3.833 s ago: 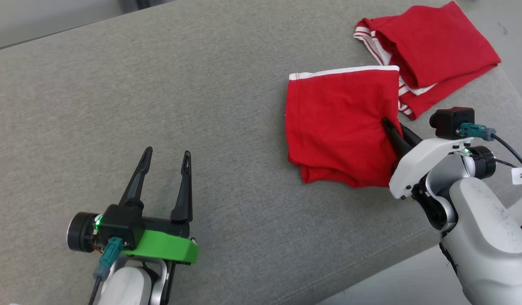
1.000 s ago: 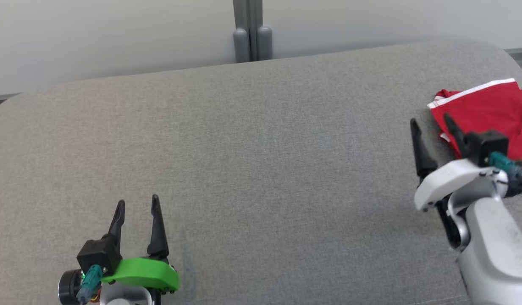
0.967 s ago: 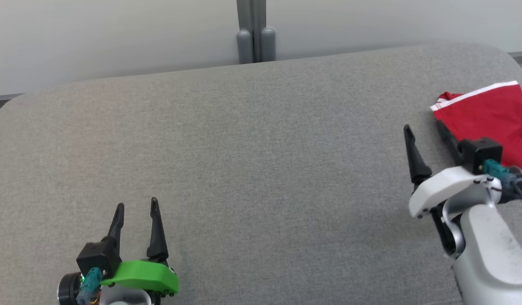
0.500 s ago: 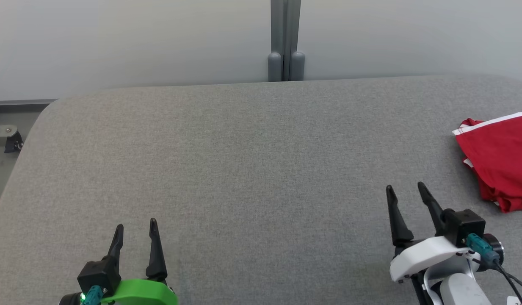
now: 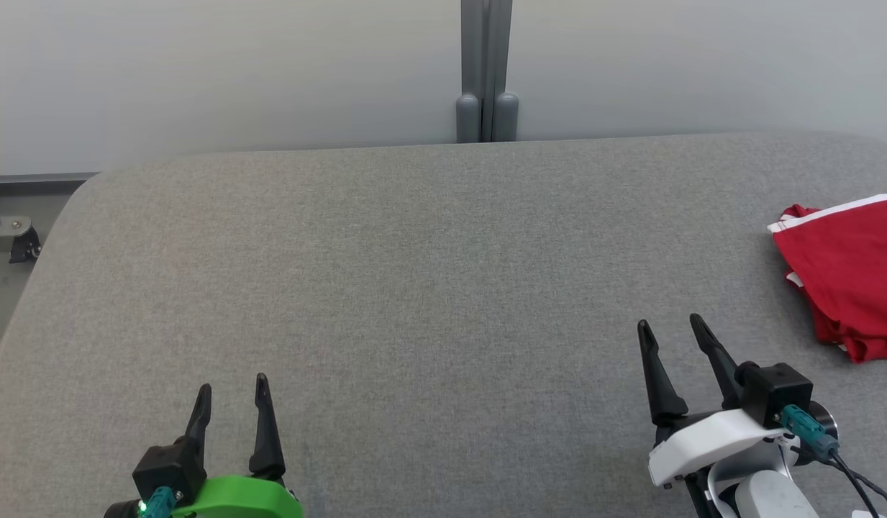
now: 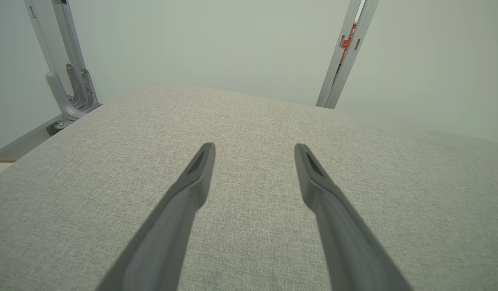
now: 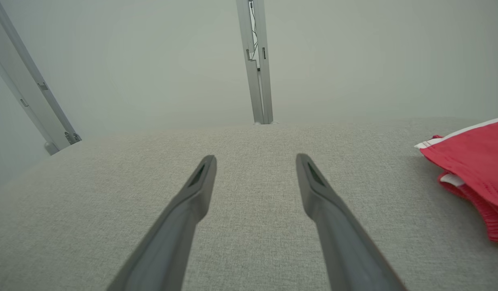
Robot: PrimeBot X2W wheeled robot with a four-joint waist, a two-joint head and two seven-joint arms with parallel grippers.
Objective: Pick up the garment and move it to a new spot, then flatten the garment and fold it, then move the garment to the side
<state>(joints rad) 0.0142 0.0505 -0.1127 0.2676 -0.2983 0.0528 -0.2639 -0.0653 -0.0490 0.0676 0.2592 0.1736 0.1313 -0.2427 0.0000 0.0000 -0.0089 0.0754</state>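
Observation:
The garment (image 5: 849, 270) is red with a white-trimmed edge and lies folded at the far right of the grey cushioned surface (image 5: 429, 288), cut off by the head view's edge. The right wrist view catches it at the right as well, garment (image 7: 473, 161). My right gripper (image 5: 670, 327) hovers open over the fabric to the garment's lower left, apart from it, nothing between its fingers (image 7: 200, 178). At the lower left my left gripper (image 5: 232, 385) stands open and empty too, left gripper (image 6: 255, 151) over bare cushion.
A pale wall runs behind the surface, with a grey vertical post (image 5: 486, 72) at its middle. The surface's rounded left corner (image 5: 83, 194) drops off beside a metal bracket (image 5: 11, 237). Wide bare cushion lies between both grippers.
The right gripper let go of the garment and drew back toward the lower left. The camera turned, so the garment now sits at the right edge. In the last half second the right gripper shifted slightly left.

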